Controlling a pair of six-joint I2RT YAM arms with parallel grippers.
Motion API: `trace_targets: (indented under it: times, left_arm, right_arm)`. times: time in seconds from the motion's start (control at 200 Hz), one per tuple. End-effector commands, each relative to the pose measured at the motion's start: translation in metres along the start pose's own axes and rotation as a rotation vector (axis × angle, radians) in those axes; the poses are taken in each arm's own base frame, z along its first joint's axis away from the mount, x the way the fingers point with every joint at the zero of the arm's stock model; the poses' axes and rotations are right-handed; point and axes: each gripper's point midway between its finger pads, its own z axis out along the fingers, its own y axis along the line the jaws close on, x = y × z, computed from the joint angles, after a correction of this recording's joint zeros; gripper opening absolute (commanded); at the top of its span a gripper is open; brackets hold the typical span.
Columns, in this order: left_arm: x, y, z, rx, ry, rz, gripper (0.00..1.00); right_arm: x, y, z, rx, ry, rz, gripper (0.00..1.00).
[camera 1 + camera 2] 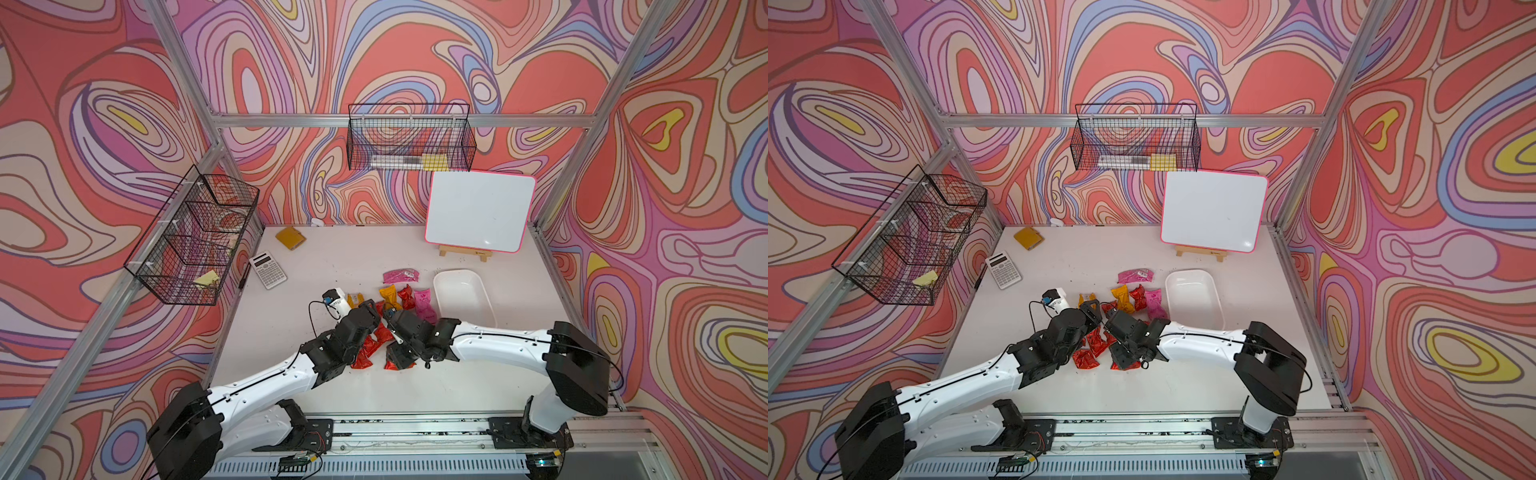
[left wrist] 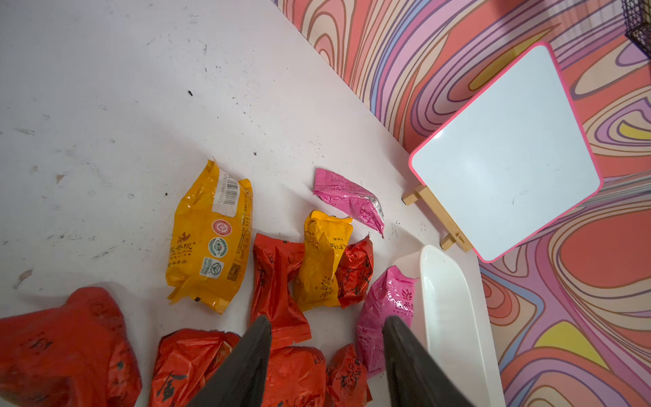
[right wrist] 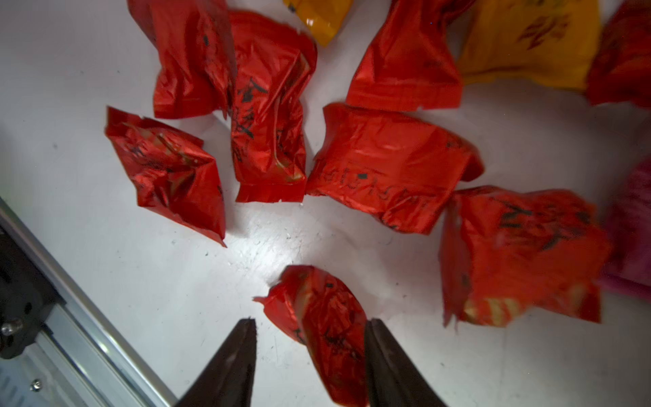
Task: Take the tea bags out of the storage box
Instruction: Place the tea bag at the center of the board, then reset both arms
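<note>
Tea bags (image 1: 390,295) scattered on the table (image 1: 457,386), right beside the storage box (image 1: 463,291) (reds nearest the arms, yellows and pinks closer to the box). Left gripper (image 2: 327,319) well above the pile, jaws apart, gripping nothing. Right gripper (image 3: 310,321) also parted, one red bag (image 3: 331,317) between the jaws, gap showing on one side.

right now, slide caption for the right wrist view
Right fingers parted around a red tea bag, more strewn on the table.

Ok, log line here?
storage box: empty | tea bags: on table | left end effector: open | right end effector: open around red bag
</note>
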Motion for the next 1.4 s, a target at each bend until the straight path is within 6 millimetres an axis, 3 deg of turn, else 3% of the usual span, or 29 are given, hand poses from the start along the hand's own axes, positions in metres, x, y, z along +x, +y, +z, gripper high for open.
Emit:
trace_targets:
  times: [0.0,0.105,0.24,0.386,0.516,0.551,0.566,0.621,0.751,0.876,1.162,1.397]
  left_arm:
    - [-0.013,0.019,-0.004,-0.06,-0.039,0.038,0.6]
    - [-0.03,0.027,-0.01,-0.083,-0.085,0.065,0.65]
    - [-0.059,0.037,-0.017,-0.12,-0.151,0.139,0.74]
    - [-0.089,0.063,-0.017,-0.206,-0.163,0.254,0.96]
    - [-0.12,0.087,-0.024,-0.281,-0.213,0.322,1.0]
    - [-0.131,0.086,-0.027,-0.282,-0.251,0.344,1.0]
    - [-0.126,0.097,-0.026,-0.302,-0.244,0.363,1.0]
    - [-0.136,0.101,-0.028,-0.316,-0.283,0.402,1.0]
    - [-0.152,0.109,-0.025,-0.334,-0.299,0.48,1.0]
    - [-0.159,0.134,-0.02,-0.419,-0.294,0.516,0.99]
    - [-0.147,0.178,-0.006,-0.513,-0.313,0.606,1.0]
    - [-0.145,0.176,0.019,-0.479,-0.31,0.702,1.0]
  right_arm:
    - [-0.034,-0.022,-0.042,0.116,-0.187,0.006,0.64]
    - [-0.054,-0.07,-0.075,0.275,-0.305,0.066,0.71]
    - [-0.065,-0.183,-0.121,0.55,-0.428,0.318,0.74]
    - [-0.048,-0.295,-0.17,0.783,-0.591,0.601,0.75]
    - [-0.023,-0.353,-0.187,1.043,-0.651,0.636,0.78]
    - [-0.017,-0.363,-0.183,1.087,-0.63,0.598,0.78]
    - [-0.018,-0.366,-0.18,1.095,-0.628,0.576,0.78]
    - [-0.019,-0.379,-0.168,1.104,-0.613,0.497,0.79]
    - [-0.012,-0.407,-0.146,1.095,-0.616,0.497,0.82]
    - [-0.019,-0.404,-0.123,0.983,-0.678,0.404,0.83]
    - [-0.002,-0.402,-0.095,0.79,-0.785,0.344,0.82]
    - [0.005,-0.412,-0.092,0.767,-0.798,0.383,0.84]
